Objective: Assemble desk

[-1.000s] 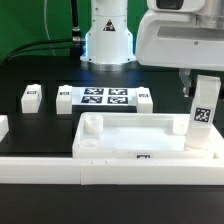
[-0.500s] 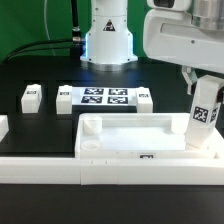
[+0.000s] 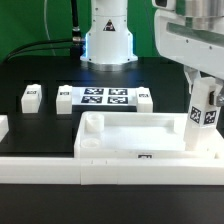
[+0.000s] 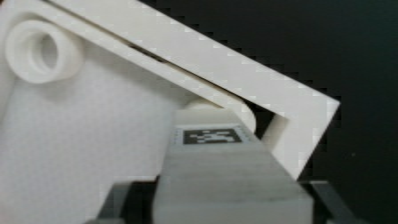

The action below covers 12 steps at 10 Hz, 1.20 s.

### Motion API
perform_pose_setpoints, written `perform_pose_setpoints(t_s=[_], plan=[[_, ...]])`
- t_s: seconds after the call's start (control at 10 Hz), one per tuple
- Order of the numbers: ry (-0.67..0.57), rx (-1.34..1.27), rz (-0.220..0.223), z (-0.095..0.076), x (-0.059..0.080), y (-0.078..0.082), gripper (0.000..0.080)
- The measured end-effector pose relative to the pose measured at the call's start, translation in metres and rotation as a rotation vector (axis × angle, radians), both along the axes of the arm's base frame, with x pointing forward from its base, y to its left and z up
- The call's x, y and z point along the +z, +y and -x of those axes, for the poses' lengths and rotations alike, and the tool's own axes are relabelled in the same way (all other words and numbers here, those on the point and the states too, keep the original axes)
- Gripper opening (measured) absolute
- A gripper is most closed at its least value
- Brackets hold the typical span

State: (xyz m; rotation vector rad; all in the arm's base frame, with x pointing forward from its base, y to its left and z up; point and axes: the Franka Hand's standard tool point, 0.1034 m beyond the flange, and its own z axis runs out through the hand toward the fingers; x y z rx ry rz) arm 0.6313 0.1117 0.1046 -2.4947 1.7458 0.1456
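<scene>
Gripper (image 3: 201, 90) is clamped on a white leg (image 3: 203, 120), slightly tilted at the tabletop (image 3: 130, 137) corner on the exterior view's right; the tabletop lies toward the table (image 3: 40, 130) near edge. On the wrist view, both fingers (image 4: 125, 203) press the tagged leg (image 4: 222, 165) above the tabletop (image 4: 89, 120) rim corner.

A black table (image 3: 40, 125) is shown with the marker board (image 3: 105, 97) laid flat mid-table. One leg (image 3: 64, 97) is placed just beside it on the exterior view's left, a second leg (image 3: 144, 98) just beside it on the right, and a third leg (image 3: 30, 96) farther left, apart. The tabletop (image 3: 140, 132) is laid rim-up nearer the camera towards the right, a long white rail (image 3: 40, 166) is set along the near edge just in front of it, and the arm's base (image 3: 108, 45) is mounted behind the board.
</scene>
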Motion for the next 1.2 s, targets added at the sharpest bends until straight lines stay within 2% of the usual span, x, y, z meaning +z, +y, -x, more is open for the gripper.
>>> perform_pose_setpoints(t_s=[0.3,0.5,0.6,0.7,0.8,0.9,1.0,1.2], plan=[[-0.030,-0.304,-0.042,-0.001,-0.001,-0.001,0.0288],[-0.019,-0.397,-0.046,-0.001,0.000,0.000,0.0288],[-0.018,-0.392,-0.047,-0.001,-0.001,0.001,0.0333],[-0.020,-0.380,-0.046,-0.001,-0.001,0.001,0.0528],[-0.007,-0.286,-0.031,0.001,-0.001,0.002,0.0528],[0.007,-0.178,-0.014,-0.006,0.004,0.006,0.0623],[-0.021,-0.154,-0.021,-0.012,0.004,0.006,0.0623],[-0.043,0.021,-0.020,-0.011,0.002,0.005,0.0648]])
